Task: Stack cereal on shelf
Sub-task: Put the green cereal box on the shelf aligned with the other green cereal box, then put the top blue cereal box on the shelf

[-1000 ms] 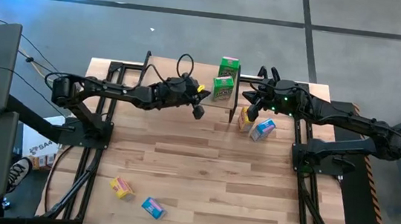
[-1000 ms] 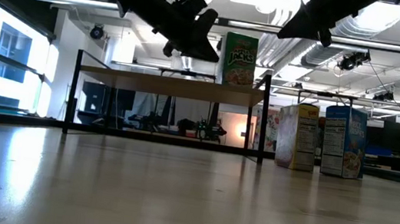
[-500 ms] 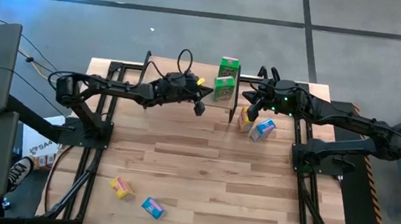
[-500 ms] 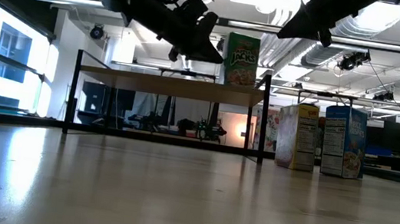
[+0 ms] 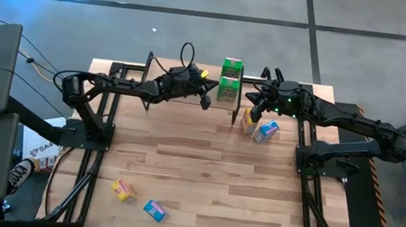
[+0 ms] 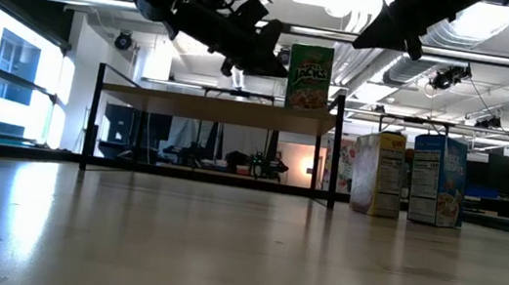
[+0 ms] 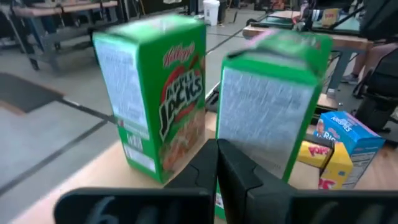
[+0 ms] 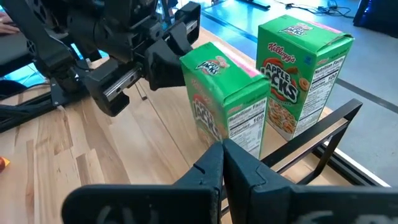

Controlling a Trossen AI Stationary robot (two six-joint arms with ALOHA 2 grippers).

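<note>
standing green cereal on shelf

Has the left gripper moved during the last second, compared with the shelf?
Yes. In the high view the left gripper, shut, has moved toward the nearer green box on the shelf; earlier it hung over the front part of the shelf.

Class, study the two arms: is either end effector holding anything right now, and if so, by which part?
Nothing is held. The left end effector is shut beside the nearer green cereal box on the shelf; the right end effector is shut and empty.
</note>
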